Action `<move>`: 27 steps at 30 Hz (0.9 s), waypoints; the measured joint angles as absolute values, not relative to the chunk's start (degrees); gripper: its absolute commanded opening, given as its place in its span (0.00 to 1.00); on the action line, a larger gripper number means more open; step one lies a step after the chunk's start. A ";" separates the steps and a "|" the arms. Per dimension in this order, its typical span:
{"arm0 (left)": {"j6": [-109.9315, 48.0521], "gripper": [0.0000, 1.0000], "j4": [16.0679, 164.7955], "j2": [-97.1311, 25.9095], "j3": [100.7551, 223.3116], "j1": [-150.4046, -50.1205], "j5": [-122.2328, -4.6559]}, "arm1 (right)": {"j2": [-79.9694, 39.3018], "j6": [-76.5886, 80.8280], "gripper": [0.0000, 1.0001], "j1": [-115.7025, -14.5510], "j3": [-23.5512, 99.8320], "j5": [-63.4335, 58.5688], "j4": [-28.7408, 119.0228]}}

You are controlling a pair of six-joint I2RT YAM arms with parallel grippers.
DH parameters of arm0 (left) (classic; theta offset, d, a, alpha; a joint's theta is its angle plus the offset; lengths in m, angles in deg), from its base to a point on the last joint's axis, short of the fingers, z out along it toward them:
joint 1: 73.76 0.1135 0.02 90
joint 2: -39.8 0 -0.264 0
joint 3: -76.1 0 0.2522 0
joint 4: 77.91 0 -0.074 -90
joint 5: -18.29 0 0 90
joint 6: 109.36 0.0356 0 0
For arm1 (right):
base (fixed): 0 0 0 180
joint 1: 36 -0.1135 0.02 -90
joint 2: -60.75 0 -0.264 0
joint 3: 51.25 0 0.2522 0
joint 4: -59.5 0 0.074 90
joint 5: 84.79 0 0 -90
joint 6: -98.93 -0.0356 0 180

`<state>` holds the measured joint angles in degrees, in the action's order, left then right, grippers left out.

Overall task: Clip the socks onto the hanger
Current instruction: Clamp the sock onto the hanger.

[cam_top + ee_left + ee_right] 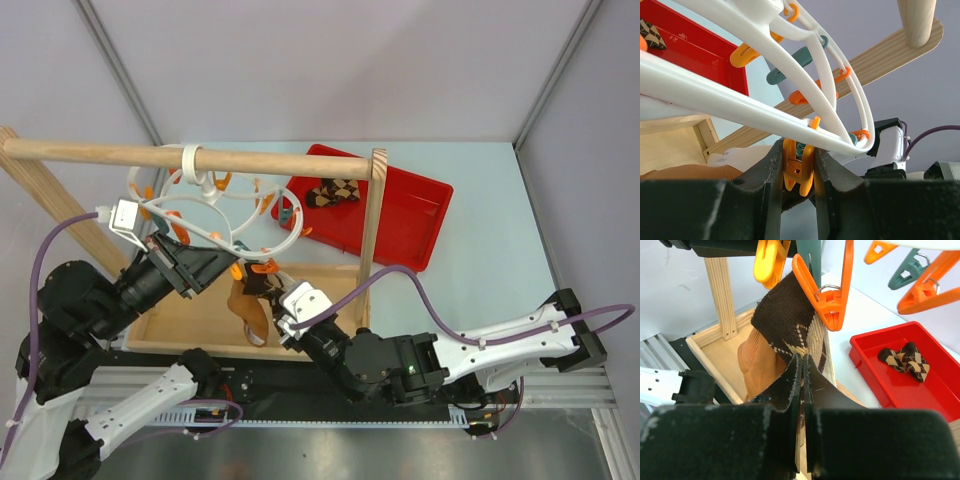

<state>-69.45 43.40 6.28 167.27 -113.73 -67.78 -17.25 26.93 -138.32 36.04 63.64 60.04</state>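
The white wavy hanger (215,205) hangs by its loop from the wooden rod, with orange and teal clips around it. My left gripper (222,268) is shut on an orange clip (799,167) under the hanger's ring (740,107), its fingers pressing the clip's two handles. My right gripper (283,300) is shut on an argyle sock (790,325) and holds it up just below the clips; the sock (250,305) hangs over the wooden box. Another orange clip (827,295) touches the sock's top edge. A second argyle sock (333,192) lies in the red tray (420,215).
The wooden rod (120,155) runs across the back left, held by an upright post (372,215) and a slanted brace (50,200). A shallow wooden box (190,320) sits under the hanger. The red tray (875,375) lies just behind the post.
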 measured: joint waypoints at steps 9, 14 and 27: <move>-69.90 0.00 44.19 6.85 166.53 -113.73 -67.89 | -19.33 23.90 0.00 -136.62 37.49 61.74 58.27; -69.95 0.00 44.17 6.87 166.53 -113.73 -68.07 | -19.98 22.89 0.00 -136.36 37.86 61.28 56.96; -70.39 0.00 44.12 6.87 166.46 -113.73 -68.53 | -22.69 21.80 0.00 -136.09 42.32 60.82 55.87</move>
